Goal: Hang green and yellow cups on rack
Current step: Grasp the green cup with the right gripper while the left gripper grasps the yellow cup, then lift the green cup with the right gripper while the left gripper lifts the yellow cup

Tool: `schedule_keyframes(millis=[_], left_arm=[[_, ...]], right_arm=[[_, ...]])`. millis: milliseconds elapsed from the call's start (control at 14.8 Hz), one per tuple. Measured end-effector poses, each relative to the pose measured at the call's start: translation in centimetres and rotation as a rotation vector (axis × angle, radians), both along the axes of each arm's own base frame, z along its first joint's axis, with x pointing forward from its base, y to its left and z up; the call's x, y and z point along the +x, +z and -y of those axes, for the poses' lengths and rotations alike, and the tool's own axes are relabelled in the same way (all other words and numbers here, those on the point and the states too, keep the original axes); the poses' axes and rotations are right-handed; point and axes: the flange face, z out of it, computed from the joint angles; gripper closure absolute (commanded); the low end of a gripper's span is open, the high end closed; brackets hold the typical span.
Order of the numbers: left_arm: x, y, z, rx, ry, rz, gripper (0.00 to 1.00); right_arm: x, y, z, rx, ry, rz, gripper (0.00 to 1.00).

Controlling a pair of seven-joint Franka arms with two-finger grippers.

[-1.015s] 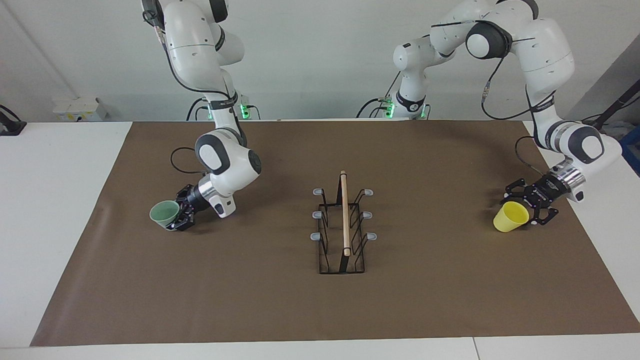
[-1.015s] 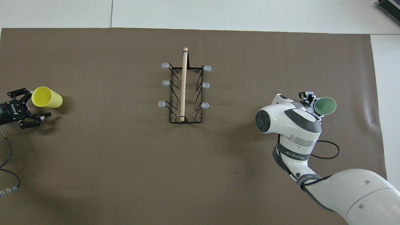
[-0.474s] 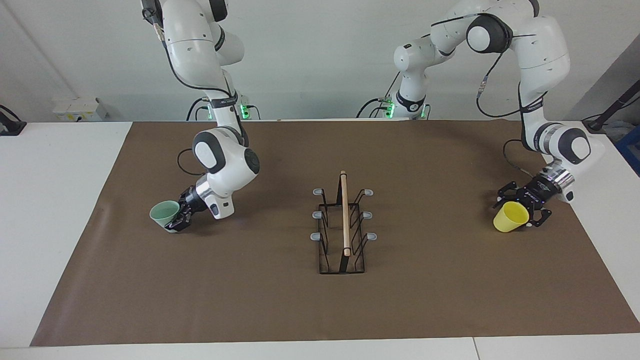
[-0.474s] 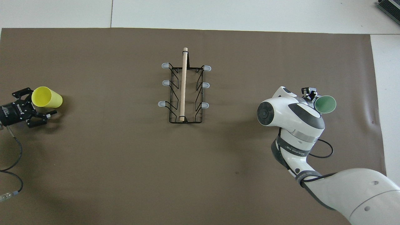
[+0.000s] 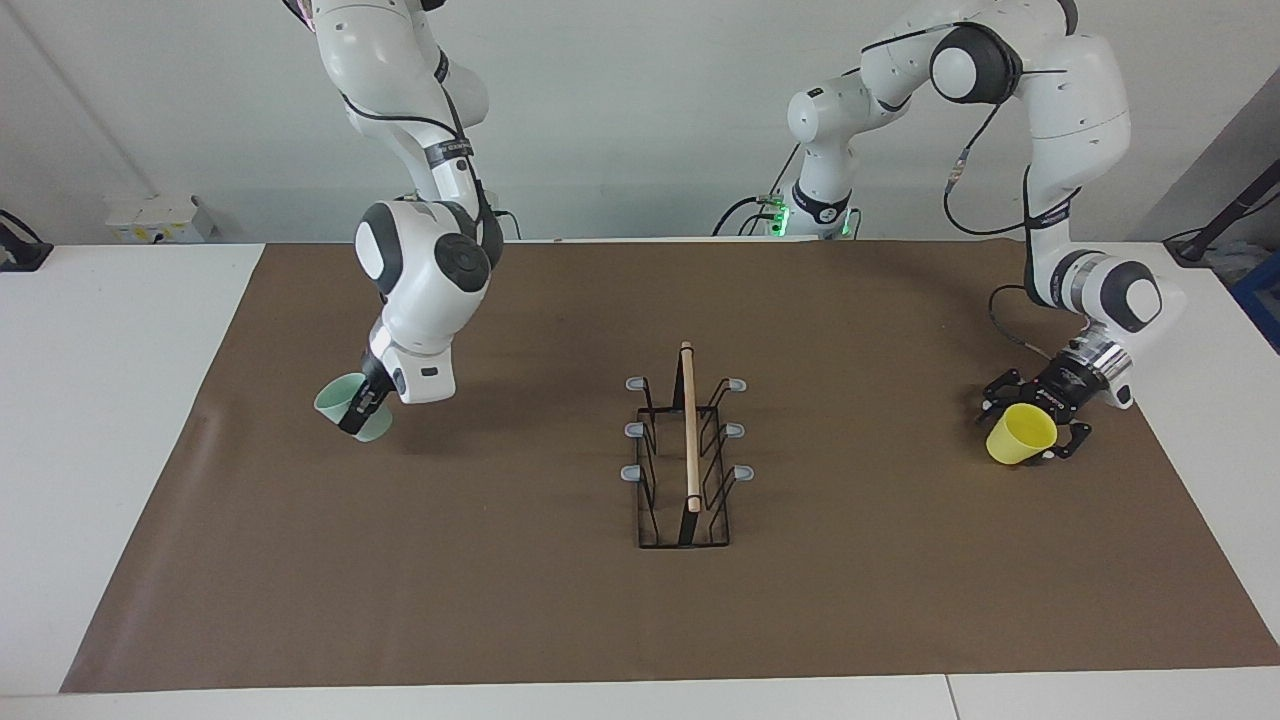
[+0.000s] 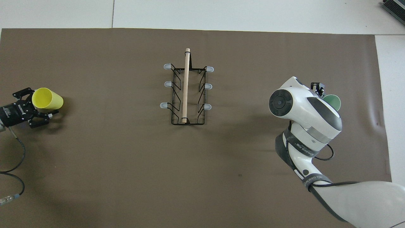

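The pale green cup is held around its sides in my right gripper, tilted and low over the brown mat at the right arm's end; in the overhead view the cup is partly hidden by the wrist. The yellow cup stands upright on the mat at the left arm's end, mouth up. That gripper is open, with a finger on either side of the cup's mouth. The black wire rack with its wooden rod stands mid-mat with all its prongs bare; it also shows in the overhead view.
The brown mat covers most of the white table. A small white box sits at the table's edge near the robots, at the right arm's end. A black cable trails from the left wrist over the mat.
My right arm has swung its wrist up and tilted the green cup, shifting it slightly toward the rack. My left gripper has slid closer around the yellow cup's mouth.
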Motion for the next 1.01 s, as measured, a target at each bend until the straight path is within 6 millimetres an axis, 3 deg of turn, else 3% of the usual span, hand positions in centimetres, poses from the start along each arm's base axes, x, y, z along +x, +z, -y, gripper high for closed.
schedule_keyframes(millis=[68,203,271,338,406,676,1015], left_arm=[[-0.1,-0.1,0.1,-0.004,0.004,0.001,0.13],[-0.1,0.1,0.0,-0.005,0.009,0.005,0.27],[-0.1,0.3,0.0,-0.005,0.009,0.008,0.52],[0.0,0.5,0.0,-0.004,0.010,0.012,0.86],[0.0,0.8,-0.1,-0.002,0.011,0.017,1.00],[0.5,3.1,-0.2,0.011,0.009,0.058,1.00],[1.2,10.1,-1.5,0.103,-0.046,0.148,1.00]], right_arm=[[0.0,0.9,0.0,0.061,-0.030,0.003,1.00],[0.1,1.8,-0.4,0.162,-0.081,0.013,1.00],[0.2,2.1,-0.7,0.216,-0.100,0.026,1.00],[0.3,2.4,-1.1,0.278,-0.115,0.037,1.00],[0.5,2.7,-1.3,0.339,-0.135,0.045,1.00],[1.1,4.7,-0.7,0.559,-0.217,0.100,1.00],[1.5,7.8,-0.6,0.886,-0.305,0.183,1.00]])
